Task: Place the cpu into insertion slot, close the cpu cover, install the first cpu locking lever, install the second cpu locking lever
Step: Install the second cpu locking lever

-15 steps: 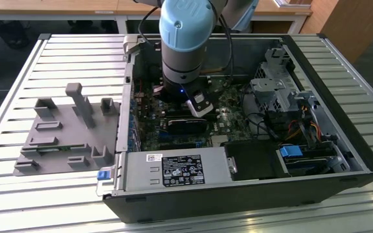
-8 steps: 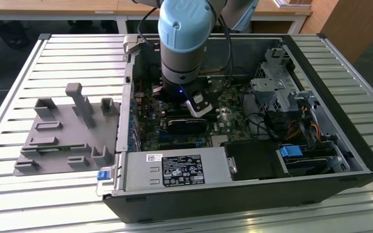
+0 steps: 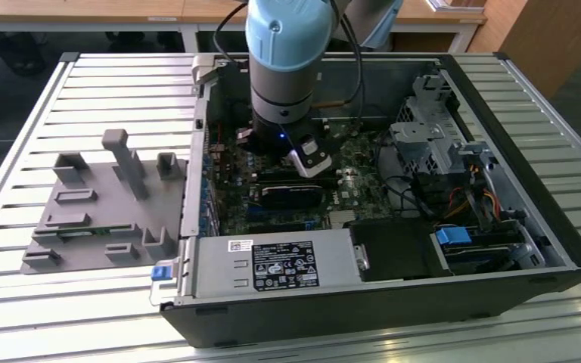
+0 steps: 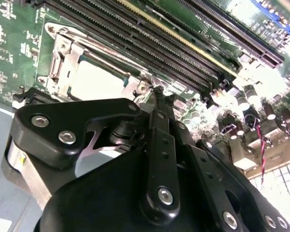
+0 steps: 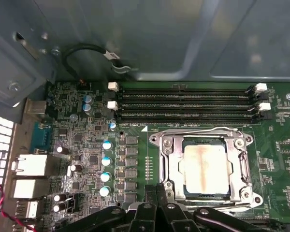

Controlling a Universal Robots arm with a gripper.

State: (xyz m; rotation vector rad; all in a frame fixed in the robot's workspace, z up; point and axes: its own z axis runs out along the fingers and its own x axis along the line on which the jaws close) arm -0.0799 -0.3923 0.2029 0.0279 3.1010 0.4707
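Just ahead of my pincer (image 5: 157, 205): cpu (image 5: 205, 166) seated, cpu cover (image 5: 171, 159) down. Fingers together, empty. Lever step; needs hooking motion.

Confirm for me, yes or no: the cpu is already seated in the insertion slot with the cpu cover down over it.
Yes: in the first wrist view the cpu lies inside the insertion slot, framed by the lowered cpu cover.

A slatted pale metal table (image 3: 88, 76) carries everything. On it lies an open black computer case (image 3: 371, 310), from centre toward 3 o'clock in the exterior view, and at 9 o'clock a grey plastic fixture block (image 3: 99, 219)
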